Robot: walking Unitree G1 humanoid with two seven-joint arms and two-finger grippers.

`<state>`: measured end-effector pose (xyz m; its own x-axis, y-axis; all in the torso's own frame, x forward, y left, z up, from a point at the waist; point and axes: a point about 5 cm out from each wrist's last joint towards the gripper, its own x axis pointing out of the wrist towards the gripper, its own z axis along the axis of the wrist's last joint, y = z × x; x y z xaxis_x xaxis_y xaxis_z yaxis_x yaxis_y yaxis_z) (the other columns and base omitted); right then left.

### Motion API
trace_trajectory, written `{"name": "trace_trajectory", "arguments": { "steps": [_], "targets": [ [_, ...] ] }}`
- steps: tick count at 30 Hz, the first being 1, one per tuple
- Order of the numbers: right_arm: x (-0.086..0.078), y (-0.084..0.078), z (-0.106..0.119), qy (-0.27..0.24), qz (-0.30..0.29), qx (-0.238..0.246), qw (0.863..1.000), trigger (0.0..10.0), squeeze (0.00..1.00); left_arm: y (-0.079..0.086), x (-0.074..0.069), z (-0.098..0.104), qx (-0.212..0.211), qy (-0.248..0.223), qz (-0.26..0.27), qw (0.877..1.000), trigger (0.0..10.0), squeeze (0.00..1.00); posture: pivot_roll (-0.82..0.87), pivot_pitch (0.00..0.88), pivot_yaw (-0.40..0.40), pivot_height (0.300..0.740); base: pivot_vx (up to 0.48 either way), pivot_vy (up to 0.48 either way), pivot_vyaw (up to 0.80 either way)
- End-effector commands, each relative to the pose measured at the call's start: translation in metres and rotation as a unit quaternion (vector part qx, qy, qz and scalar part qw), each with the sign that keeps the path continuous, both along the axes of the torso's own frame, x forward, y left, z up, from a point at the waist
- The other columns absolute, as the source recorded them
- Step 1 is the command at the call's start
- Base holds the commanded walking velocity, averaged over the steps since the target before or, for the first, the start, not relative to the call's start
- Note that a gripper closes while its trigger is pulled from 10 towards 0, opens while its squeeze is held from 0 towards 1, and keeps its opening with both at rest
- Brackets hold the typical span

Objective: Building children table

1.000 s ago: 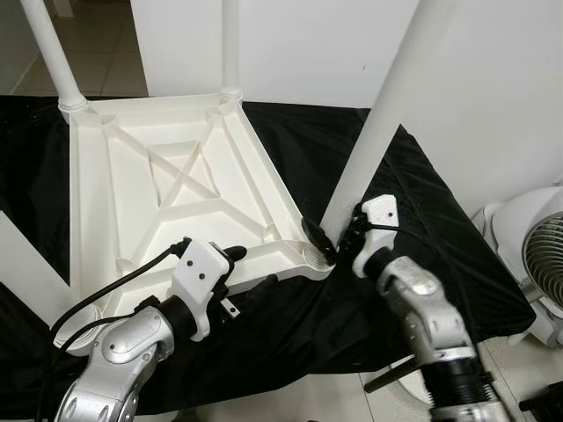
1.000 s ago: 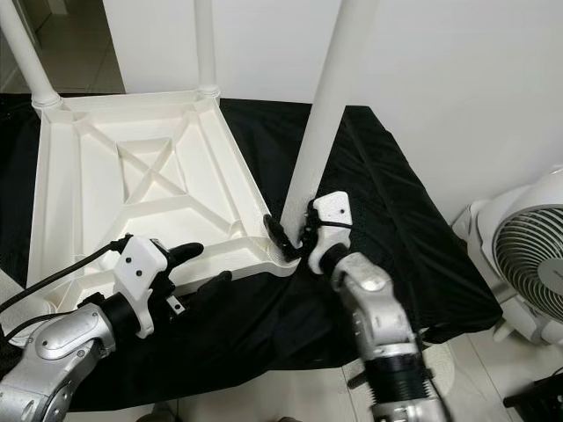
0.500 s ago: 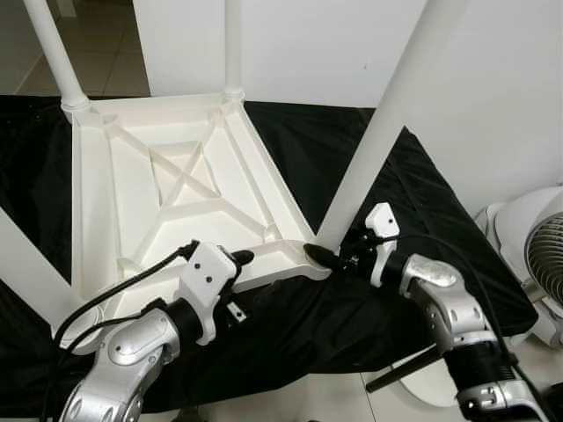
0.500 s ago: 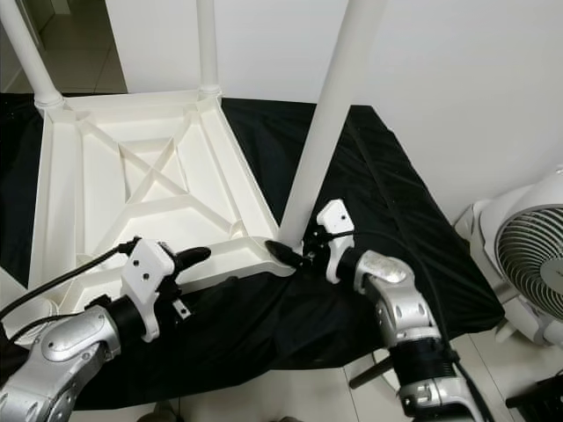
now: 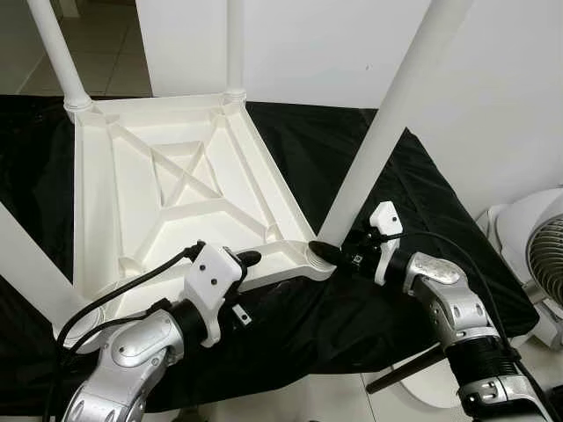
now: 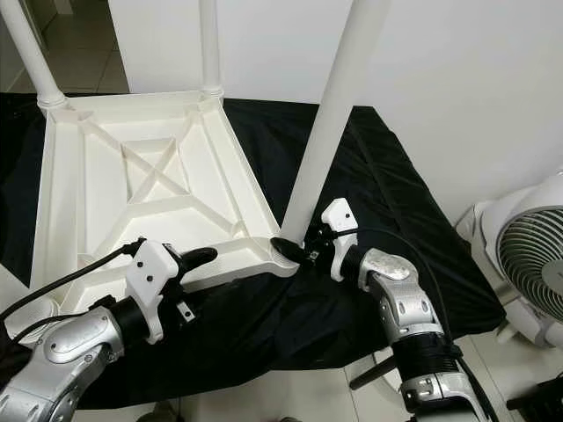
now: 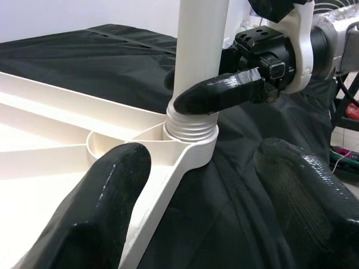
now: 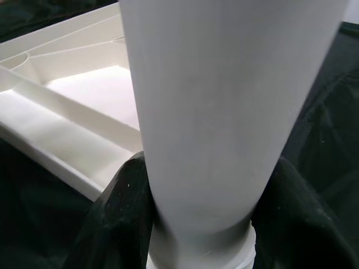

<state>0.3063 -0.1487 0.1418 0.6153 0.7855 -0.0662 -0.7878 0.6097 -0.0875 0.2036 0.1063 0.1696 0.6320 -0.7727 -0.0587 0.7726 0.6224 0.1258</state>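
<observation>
While the white tabletop (image 5: 167, 202) lies upside down on the black cloth (image 5: 396, 202) at centre-left of the frame, the right gripper (image 5: 339, 257) at lower centre-right is clamped around the base of the white leg (image 5: 387, 123) standing in the near corner socket. The left gripper (image 5: 251, 268), fingers spread, straddles the tabletop's near edge at lower left.

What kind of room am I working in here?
Probably a room in a home: pale tiled floor, plain white wall, a white electric fan standing by the black cloth under the upturned white plastic table.
</observation>
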Motion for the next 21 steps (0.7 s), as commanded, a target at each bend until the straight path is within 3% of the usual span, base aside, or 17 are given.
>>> {"name": "trace_trajectory", "arguments": {
  "steps": [1, 4, 9, 11, 15, 16, 21],
  "targets": [
    [-0.001, -0.003, -0.004, 0.009, -0.021, -0.001, 1.000, 10.0, 0.00, -0.002, -0.001, -0.001, 0.000, 0.005, 0.002, 1.000, 10.0, 0.00, 0.15, 0.047, -0.097, 0.740, 0.000, 0.000, 0.00],
    [-0.001, 0.002, -0.007, 0.005, -0.130, 0.005, 0.992, 10.0, 0.00, -0.004, -0.001, -0.002, -0.003, 0.008, 0.000, 1.000, 10.0, 0.00, 0.15, 0.045, -0.104, 0.740, 0.000, 0.000, 0.00],
    [-0.006, 0.008, -0.007, 0.022, -0.202, 0.028, 0.979, 10.0, 0.00, -0.005, -0.002, -0.003, -0.005, 0.009, 0.000, 1.000, 10.0, 0.00, 0.15, 0.040, -0.108, 0.740, 0.000, 0.000, 0.00],
    [-0.007, 0.010, -0.009, 0.041, -0.256, 0.039, 0.965, 10.0, 0.00, -0.006, -0.002, -0.004, -0.005, 0.010, -0.002, 1.000, 10.0, 0.00, 0.14, 0.038, -0.109, 0.740, 0.000, 0.000, 0.00],
    [-0.010, 0.017, -0.007, 0.031, -0.303, 0.042, 0.952, 10.0, 0.00, -0.006, -0.001, -0.004, -0.005, 0.009, -0.003, 1.000, 10.0, 0.00, 0.14, 0.033, -0.111, 0.740, 0.000, 0.000, 0.00],
    [-0.012, 0.023, -0.005, 0.028, -0.331, 0.047, 0.942, 10.0, 0.00, -0.006, -0.001, -0.004, -0.005, 0.009, -0.003, 1.000, 10.0, 0.00, 0.14, 0.031, -0.111, 0.740, 0.000, 0.000, 0.00],
    [-0.016, 0.032, -0.005, 0.037, -0.354, 0.052, 0.933, 10.0, 0.00, -0.007, -0.001, -0.004, -0.005, 0.008, -0.004, 1.000, 10.0, 0.00, 0.15, 0.030, -0.115, 0.740, 0.000, 0.000, 0.00]
  ]
}}
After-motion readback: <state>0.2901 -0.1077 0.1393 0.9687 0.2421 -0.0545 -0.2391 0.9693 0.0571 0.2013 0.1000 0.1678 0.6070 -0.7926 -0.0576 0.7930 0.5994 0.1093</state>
